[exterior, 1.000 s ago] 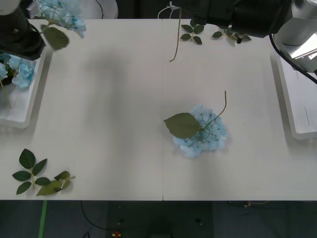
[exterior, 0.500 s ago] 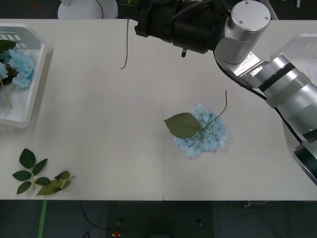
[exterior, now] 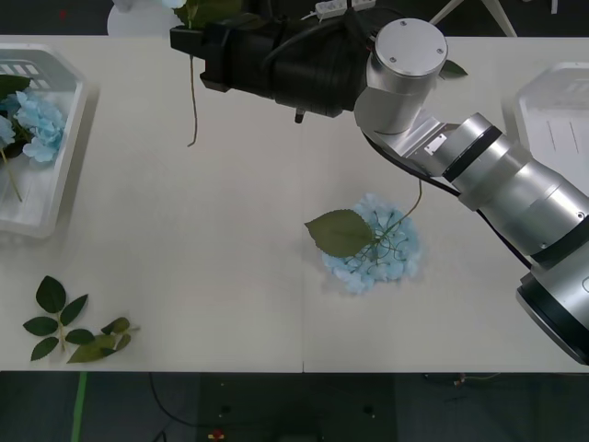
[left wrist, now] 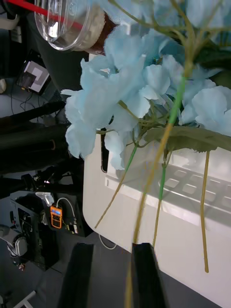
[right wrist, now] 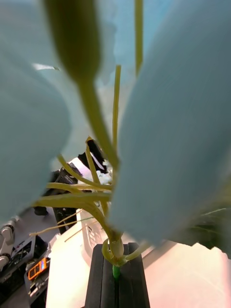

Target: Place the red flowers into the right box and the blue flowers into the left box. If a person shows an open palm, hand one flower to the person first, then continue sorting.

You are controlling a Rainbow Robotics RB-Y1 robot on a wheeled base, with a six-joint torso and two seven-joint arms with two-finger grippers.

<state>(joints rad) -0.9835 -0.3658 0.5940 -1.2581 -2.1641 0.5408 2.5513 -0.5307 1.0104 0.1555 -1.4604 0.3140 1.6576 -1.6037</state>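
My right gripper [exterior: 188,41] reaches across to the table's far left and is shut on a blue flower's stem [exterior: 192,101], which hangs down. In the right wrist view the black fingers [right wrist: 103,279] clamp that stem [right wrist: 114,250] under pale blue petals. A second blue flower [exterior: 375,247] lies in the middle of the table with a green leaf on it. The left box [exterior: 57,175] holds blue flowers [exterior: 35,122]. My left gripper [left wrist: 111,276] is open near blue blooms [left wrist: 120,96] in the left box [left wrist: 183,185], with a blurred stem between its fingers. The right box [exterior: 557,110] is at the right edge. The red flowers are out of view.
Loose dark green leaf sprigs [exterior: 69,327] lie near the front left corner. My right arm's silver links [exterior: 497,180] slant over the right half of the table, above the lying flower's stalk. A clear cup [left wrist: 72,24] stands beyond the left box.
My right arm has swung leftward across the far side of the table, carrying the flower so its stem hangs further left. The left arm, above the left box a second ago, has left the front view.
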